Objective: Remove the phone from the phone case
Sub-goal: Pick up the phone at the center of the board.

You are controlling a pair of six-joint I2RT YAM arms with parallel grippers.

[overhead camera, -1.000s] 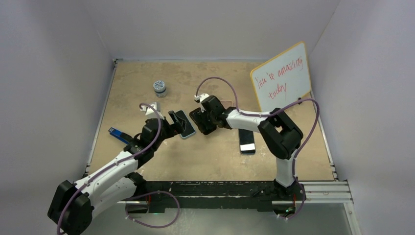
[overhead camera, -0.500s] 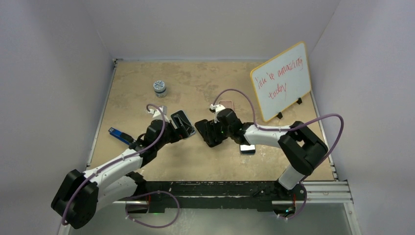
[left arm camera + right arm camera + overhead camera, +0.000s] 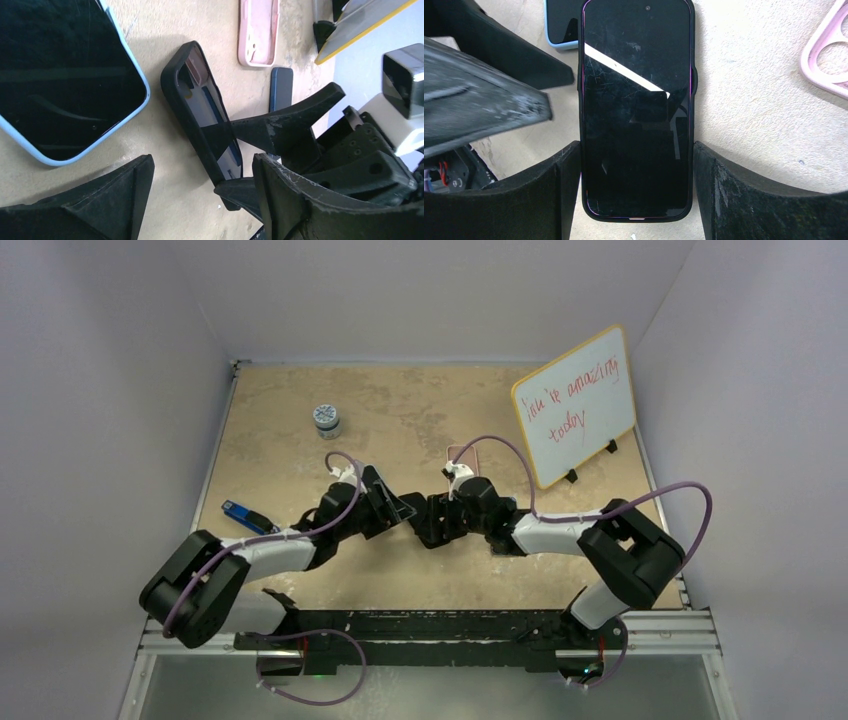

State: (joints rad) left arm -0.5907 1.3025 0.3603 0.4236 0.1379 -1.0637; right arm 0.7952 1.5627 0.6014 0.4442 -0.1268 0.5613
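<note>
The phone in its black case [image 3: 636, 115] sits screen-up between my right gripper's [image 3: 636, 192] fingers [image 3: 729, 200], which press on both long sides of the case. In the left wrist view the black case [image 3: 200, 120] stands tilted on edge above the table, held by the right fingers. My left gripper [image 3: 200, 197] is open, its fingers [image 3: 105, 200] on either side of the case's near end without touching it. In the top view the two grippers meet at mid-table, the left [image 3: 392, 508] and the right [image 3: 432, 523].
A phone in a light-blue case [image 3: 60, 85] lies flat just left of the black case. A pink empty case [image 3: 257, 30] and a dark phone [image 3: 281, 87] lie beyond. A whiteboard [image 3: 575, 400], a grey jar [image 3: 325, 418] and a blue object [image 3: 243, 515] are also on the table.
My right gripper has carried the black-cased phone toward the near edge. My left gripper has moved right, off the light-blue phone, up to the black case.
</note>
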